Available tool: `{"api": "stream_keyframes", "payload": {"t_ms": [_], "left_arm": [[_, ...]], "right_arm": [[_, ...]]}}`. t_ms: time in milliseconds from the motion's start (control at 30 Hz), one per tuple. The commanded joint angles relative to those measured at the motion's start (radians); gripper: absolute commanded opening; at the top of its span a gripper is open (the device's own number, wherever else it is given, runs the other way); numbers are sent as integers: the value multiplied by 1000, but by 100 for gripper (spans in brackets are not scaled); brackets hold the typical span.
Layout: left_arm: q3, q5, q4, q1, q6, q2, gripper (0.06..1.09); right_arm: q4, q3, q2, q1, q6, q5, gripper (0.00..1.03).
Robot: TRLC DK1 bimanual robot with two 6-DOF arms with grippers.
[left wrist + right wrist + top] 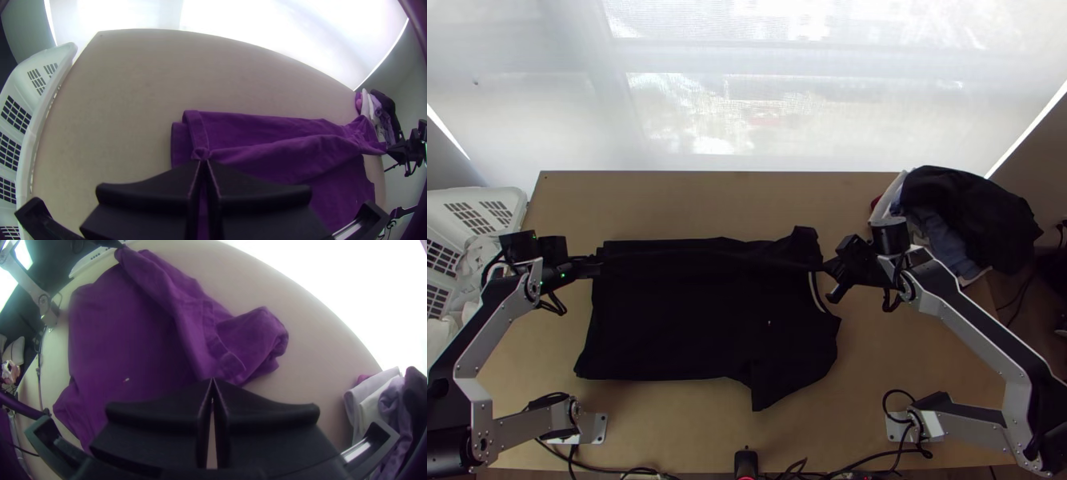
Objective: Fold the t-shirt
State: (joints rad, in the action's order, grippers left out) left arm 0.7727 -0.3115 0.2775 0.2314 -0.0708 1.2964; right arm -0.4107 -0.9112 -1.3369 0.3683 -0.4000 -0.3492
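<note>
The dark t-shirt (pixel 699 320) lies on the table with its far side folded over in a long strip; in the wrist views it looks purple. At the hem end, my left gripper (pixel 598 266) is shut on the cloth. My right gripper (pixel 829 266) is shut on the folded part by the collar. In the left wrist view, a small bunch of the t-shirt (pixel 275 160) is pinched in the left gripper (pixel 202 162). The t-shirt (pixel 129 333) runs up to the tips of the right gripper (pixel 213 380) in the right wrist view, a sleeve bunched beside them.
A white laundry basket (pixel 483 204) stands at the table's left edge. A pile of clothes (pixel 971 216) lies at the far right corner. Cables (pixel 627 472) run along the near edge. Bare wood (pixel 715 196) stretches beyond the shirt.
</note>
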Motion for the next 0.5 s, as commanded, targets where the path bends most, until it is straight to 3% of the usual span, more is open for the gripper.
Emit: {"api": "stream_keyframes", "payload": {"t_ms": [0,467], "left_arm": [[-38,-8,0,5,-4,-9,9],[-96,-11,34,-1,-4,-82,9]], "right_arm": [[-16,75,56,17,1,-1,3],[-22,175,108,31,1,-1,3]]}}
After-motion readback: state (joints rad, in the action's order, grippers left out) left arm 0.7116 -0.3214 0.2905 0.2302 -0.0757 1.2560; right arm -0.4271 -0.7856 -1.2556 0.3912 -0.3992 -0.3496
